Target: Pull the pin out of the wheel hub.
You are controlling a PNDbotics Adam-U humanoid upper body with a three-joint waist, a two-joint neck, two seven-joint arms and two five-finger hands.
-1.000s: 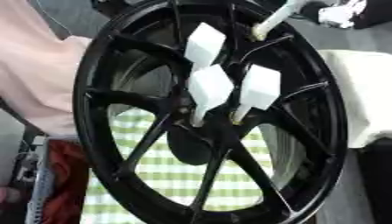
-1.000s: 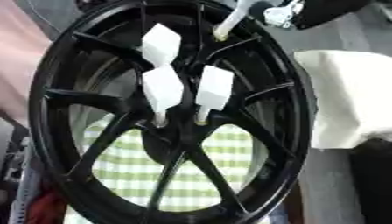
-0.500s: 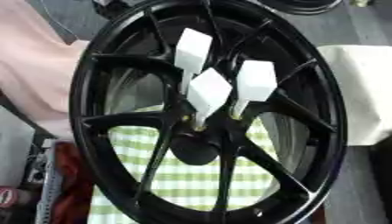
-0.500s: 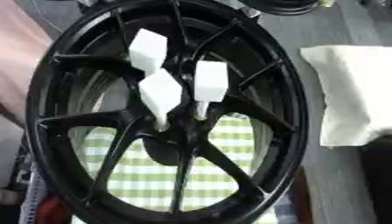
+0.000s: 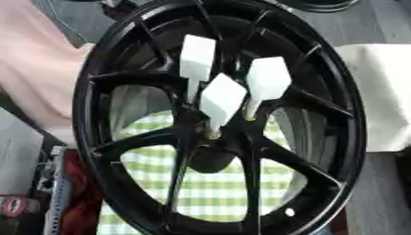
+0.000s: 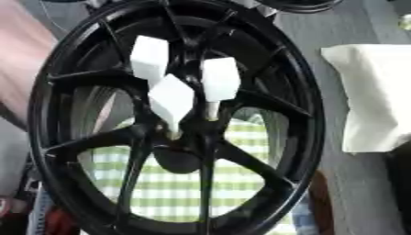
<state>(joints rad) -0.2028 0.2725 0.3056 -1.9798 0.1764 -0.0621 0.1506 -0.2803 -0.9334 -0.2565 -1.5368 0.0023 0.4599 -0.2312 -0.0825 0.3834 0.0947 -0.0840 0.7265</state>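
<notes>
Wheel: I have the glossy black multi-spoke alloy wheel hub (image 5: 160,151) filling almost the whole view, standing tilted with its face toward my camera.
Pins: three white pins with blocky heads and thin stems sit in the bolt holes around the centre; the upper-left pin (image 5: 197,57), the middle pin (image 5: 221,97) and the right pin (image 5: 267,79) all look seated, stems reaching into the hub.
Centre bore: the dark round centre opening (image 5: 210,158) lies just below the middle pin's stem.
Behind the wheel: a green-and-white checked cloth (image 5: 217,188) shows through the lower spokes; a pale pink fabric (image 5: 40,73) lies to the left and a cream folded cloth (image 6: 373,96) to the right.
Hands: neither of my hands shows in either eye view, so I cannot tell how the fingers stand, and nothing is held that I can see.
Step in hand: I judge this as partway through, before the next reach; one pin is already out.
Next move: I would need to bring a hand into view, pinch one white head from its sides, and draw it straight out along its stem so it does not bind in the hole.
</notes>
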